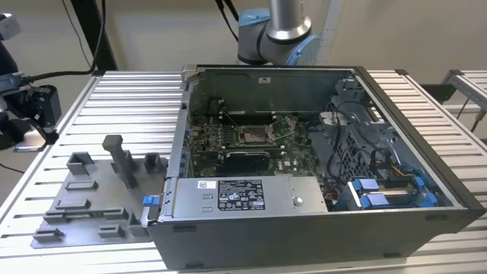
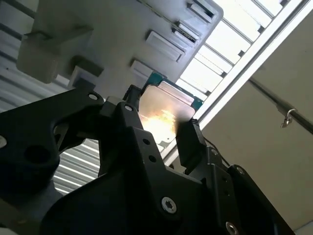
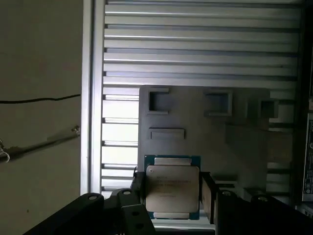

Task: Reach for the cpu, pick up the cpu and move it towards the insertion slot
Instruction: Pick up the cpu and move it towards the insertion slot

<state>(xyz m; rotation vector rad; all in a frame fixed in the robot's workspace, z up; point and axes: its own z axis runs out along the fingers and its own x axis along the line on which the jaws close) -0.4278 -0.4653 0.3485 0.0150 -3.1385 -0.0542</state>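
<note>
Exterior view: pincer (image 1: 36,136), black, at the exterior view's far left, by the edge of the slatted aluminium table (image 1: 129,97). Just under it is the cpu (image 1: 27,147), a thin flat chip held in the air. Lower, and toward the exterior view's right of the pincer, is a grey fixture tray (image 1: 84,220) with upright blocks. Beyond that, well apart from the pincer, is an open computer case (image 1: 426,171) with the metal-framed insertion slot (image 1: 257,135) on its board. A metal box (image 1: 304,197) at the case front bears a black label (image 1: 239,195) with white print and symbols, too small to read. The arm (image 1: 285,28) stands behind the case against a plain beige wall.

Second wrist view: pincer (image 2: 159,122) closed on the cpu (image 2: 168,105), black fingers (image 2: 190,142) bearing on two opposite edges. The silvery face carries bright glare, and any print is unreadable. Beyond the pincer are the fixture tray (image 2: 146,29), the table slats (image 2: 230,54) and a tan surface (image 2: 274,161).

First wrist view: pincer (image 3: 173,192) clamped on the cpu (image 3: 172,183), fingers (image 3: 138,188) on either side. The top face has faint lines of print, too dim to read, and a green border. Beyond the pincer are the fixture tray (image 3: 210,142) with square recesses, the table (image 3: 195,44) and the tan surface (image 3: 44,49), crossed by a dark cable (image 3: 39,100).
</note>
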